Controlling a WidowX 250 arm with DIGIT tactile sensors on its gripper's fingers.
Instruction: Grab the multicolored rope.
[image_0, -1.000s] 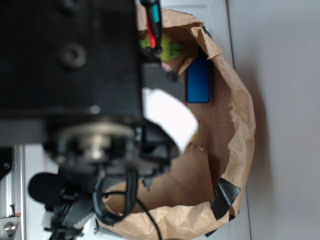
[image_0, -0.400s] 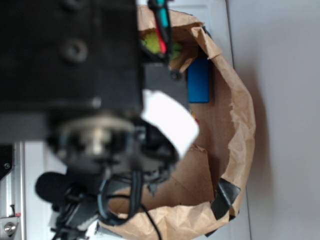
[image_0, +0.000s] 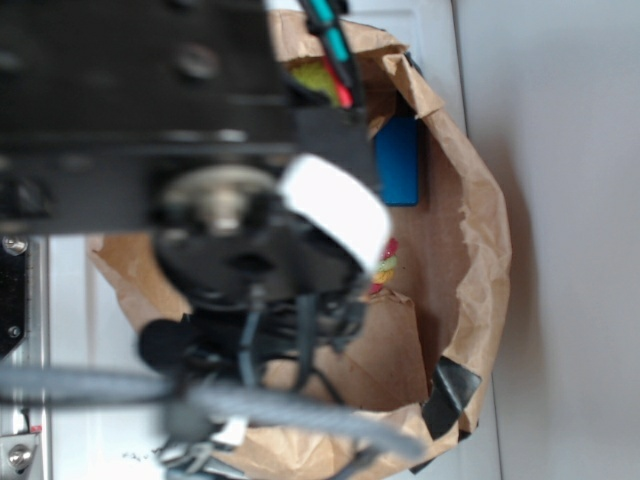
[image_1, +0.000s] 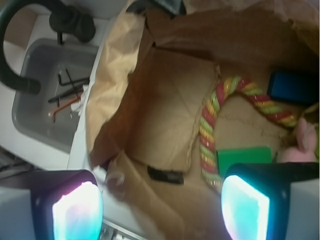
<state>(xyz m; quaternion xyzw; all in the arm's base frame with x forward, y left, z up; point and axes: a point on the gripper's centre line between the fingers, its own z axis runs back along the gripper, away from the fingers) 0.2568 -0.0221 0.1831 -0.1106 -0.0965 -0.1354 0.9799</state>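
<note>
The multicolored rope (image_1: 212, 116) lies in an arc on the brown paper floor of the crumpled bag (image_1: 165, 110), running from near the right pad up and over to the right. A short red and yellow bit of the rope (image_0: 386, 258) peeks out beside the arm in the exterior view. My gripper (image_1: 160, 210) hangs above the bag's near edge, open, with nothing between its glowing pads (image_1: 245, 207). The rope's lower end sits just left of the right pad.
Beside the rope lie a green block (image_1: 245, 159), a blue block (image_1: 292, 87) and a pink plush toy (image_1: 301, 145). A grey tray (image_1: 35, 100) with hex keys stands left of the bag. The arm (image_0: 150, 120) blocks most of the exterior view.
The arm has swung and its wrist has moved up and to the right in the exterior view, baring more of the bag's left side. A bit more of the rope shows beside the white pad.
</note>
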